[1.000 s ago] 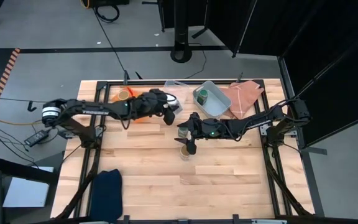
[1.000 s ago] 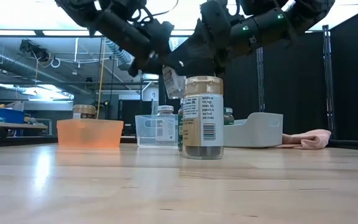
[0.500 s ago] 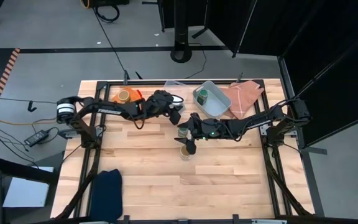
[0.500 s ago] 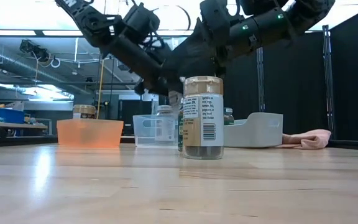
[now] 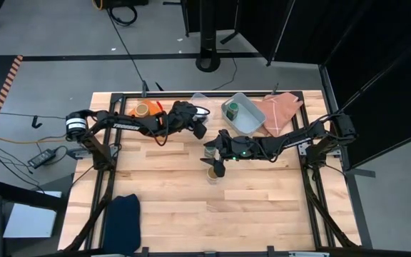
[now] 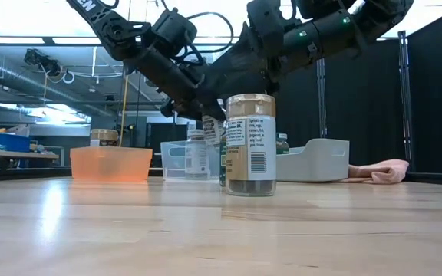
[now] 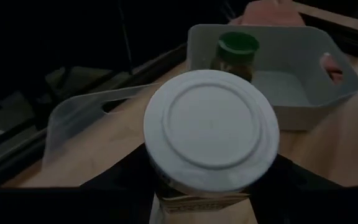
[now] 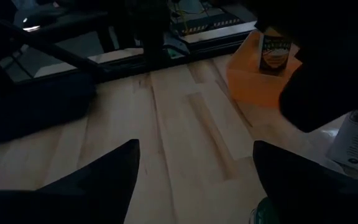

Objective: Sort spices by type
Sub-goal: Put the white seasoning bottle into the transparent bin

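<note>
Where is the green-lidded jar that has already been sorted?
The green-lidded jar stands inside the grey-blue tray at the table's far edge in the high view, between the clear tray and the pink cloth.

High view: your left tool [image 5: 195,127] covers the white-lidded jar [image 7: 211,127] and most of the clear tray [image 5: 197,97]; only a tray corner shows. Your right tool [image 5: 217,153] overlaps a jar [image 5: 210,151] beside it, lid colour too small to tell. Left wrist view: the white lid blocks the jar's body, label cut off at the picture edge. Low view: the tan-topped jar [image 6: 250,145] hides the jar behind it; only a sliver shows. Right wrist view: a green lid [image 8: 259,217] is clipped by the edge and a dark arm masks part of the orange tray [image 8: 253,84].
</note>
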You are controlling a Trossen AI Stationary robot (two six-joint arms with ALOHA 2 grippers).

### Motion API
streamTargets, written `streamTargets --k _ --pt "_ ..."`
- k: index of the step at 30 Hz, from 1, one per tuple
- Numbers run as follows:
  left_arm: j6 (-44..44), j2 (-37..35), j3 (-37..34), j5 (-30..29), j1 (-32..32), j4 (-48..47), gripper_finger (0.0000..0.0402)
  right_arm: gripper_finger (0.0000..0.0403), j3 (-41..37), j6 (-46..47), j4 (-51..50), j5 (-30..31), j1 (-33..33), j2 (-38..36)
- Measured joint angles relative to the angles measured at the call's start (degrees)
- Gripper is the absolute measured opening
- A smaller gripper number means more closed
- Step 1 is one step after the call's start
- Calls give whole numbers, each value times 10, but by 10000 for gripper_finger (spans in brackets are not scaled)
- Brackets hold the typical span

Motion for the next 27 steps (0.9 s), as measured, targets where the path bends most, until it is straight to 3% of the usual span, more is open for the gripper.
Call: streamTargets --k 11,27 --pt "17 23 0 -20 15 12 202 316 0 2 -1 0 0 0" --pt "-7 34 0 6 2 17 202 316 0 24 -2 0 0 0"
